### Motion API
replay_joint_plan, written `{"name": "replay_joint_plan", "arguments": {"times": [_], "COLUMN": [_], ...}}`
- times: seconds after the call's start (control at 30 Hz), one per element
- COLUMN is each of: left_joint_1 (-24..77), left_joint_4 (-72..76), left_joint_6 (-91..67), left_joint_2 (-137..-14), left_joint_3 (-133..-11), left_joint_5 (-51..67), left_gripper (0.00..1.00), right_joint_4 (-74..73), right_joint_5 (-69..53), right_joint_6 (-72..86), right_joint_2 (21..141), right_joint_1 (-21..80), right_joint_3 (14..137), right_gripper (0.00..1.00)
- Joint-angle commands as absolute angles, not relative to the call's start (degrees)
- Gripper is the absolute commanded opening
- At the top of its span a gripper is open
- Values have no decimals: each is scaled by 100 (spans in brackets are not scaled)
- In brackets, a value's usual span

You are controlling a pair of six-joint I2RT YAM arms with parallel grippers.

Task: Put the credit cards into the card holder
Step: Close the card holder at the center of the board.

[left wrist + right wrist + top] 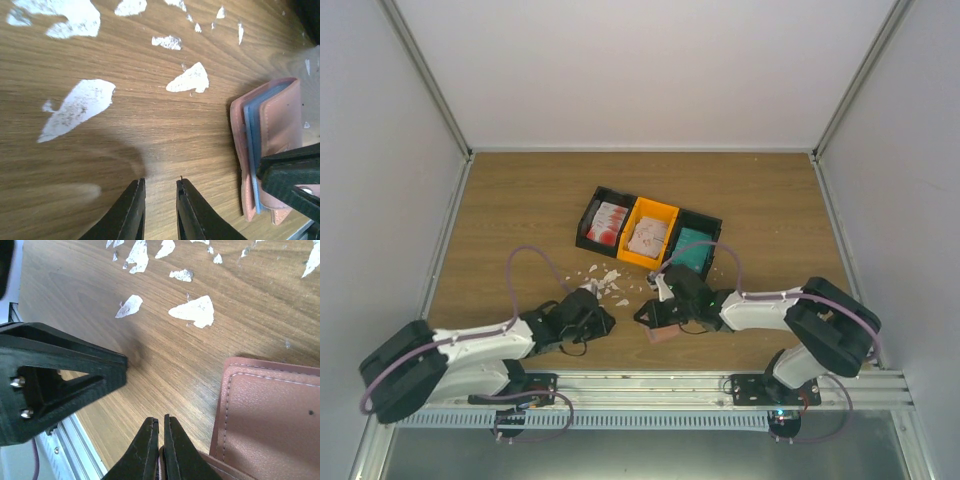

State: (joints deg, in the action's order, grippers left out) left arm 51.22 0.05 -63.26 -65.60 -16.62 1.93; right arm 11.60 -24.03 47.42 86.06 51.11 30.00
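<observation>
The card holder [280, 125] sat near the middle of the desk's [520, 200] near edge, just beside the left pincer [160, 186] and caught in the right pincer [161, 422]. The right pincer was closed tight on a thin edge of the salmon-pink leather. The left pincer hung low over bare wood with its fingers a little apart and nothing between them.

In the left wrist view the holder's long side ran away from the near edge. Its layered open side faced the left pincer, and a blue card edge [251, 150] showed between the pink flaps. White stitching followed its border.

The credit cards lay in the three-compartment tray [658, 203] at the middle of the desk: red-and-white ones [608, 222] in the left black bin, pinkish-white ones [648, 236] in the orange bin, and teal ones [692, 245] in the right bin. Their print was too small to read.

White scraps [75, 107] were scattered between the tray and the pincers.
</observation>
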Motion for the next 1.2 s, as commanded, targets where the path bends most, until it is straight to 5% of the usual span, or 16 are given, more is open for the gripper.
{"name": "replay_joint_plan", "arguments": {"times": [0.0, 0.2, 0.47, 0.63, 0.73, 0.93, 1.17], "left_joint_1": [5125, 5115, 5063, 5045, 5045, 5052, 5053], "left_joint_4": [-778, -759, -846, -652, -502, -37, 876], "left_joint_6": [-6341, -5842, -5281, -4943, -4739, -4504, -4352], "left_joint_2": [-5876, -5463, -5257, -5383, -5706, -6593, -7405], "left_joint_3": [-1611, -1858, -2328, -2554, -2770, -3081, -3120], "left_joint_5": [-350, -45, 278, 627, 824, 1284, 2019], "left_gripper": [24, 33, 44, 47, 47, 47, 30], "right_joint_4": [1488, 1084, 564, -429, -879, -878, -712], "right_joint_5": [-2650, -2559, -2419, -1682, -1465, -2106, -1985], "right_joint_6": [4754, 4593, 4381, 4081, 3825, 3162, 3192], "right_joint_2": [8766, 8259, 7076, 6396, 6333, 6921, 7629], "right_joint_1": [5080, 5024, 4563, 4152, 3983, 4142, 4399], "right_joint_3": [3056, 3192, 3117, 2968, 2840, 2771, 2821], "right_gripper": [11, 42, 57, 51, 39, 23, 18]}}
